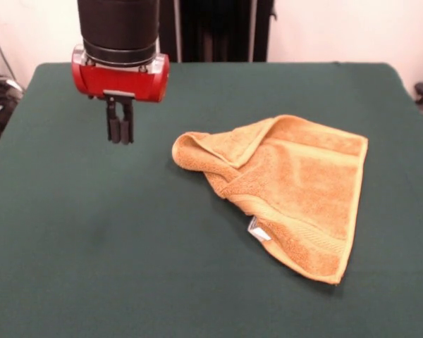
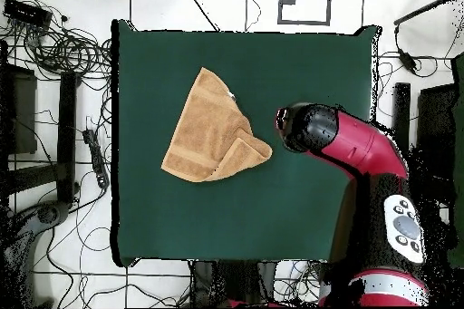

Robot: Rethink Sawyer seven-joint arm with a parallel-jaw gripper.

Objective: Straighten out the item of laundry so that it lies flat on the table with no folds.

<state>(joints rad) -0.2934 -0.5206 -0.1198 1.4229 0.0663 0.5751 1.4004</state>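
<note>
My pincer (image 1: 120,134), two short black fingers under the red and black wrist housing, hangs over bare cloth with its tips drawn together and nothing between them. I read it as closed and empty, and it looks to be clear of the table surface, though I can't judge how high.

What my next move turns on is direction. The small orange-yellow terry hand towel (image 1: 289,190) lies well apart from the pincer, off to its right in the front view and a little nearer the camera. The part of the towel closest to the pincer is the rounded, bunched corner (image 1: 187,149) where a flap has been doubled over the body. I'd judge that folded corner is where I need to get a grip, then draw it away from the rest of the towel.

In the overhead view the towel (image 2: 213,138) makes a rough wedge, running from the narrow folded end to the wide opposite edge, the small white tag partway along one side, with the folded flap (image 2: 245,156) on the side facing the arm.

The towel is soft looped pile with flatter woven bands near its edges; the tag (image 1: 258,229) shows at the near edge. It's limp, so I expect it to drag and crease. Beneath it, the large dark green felt-like table (image 1: 92,267) is matte and plain.
</note>
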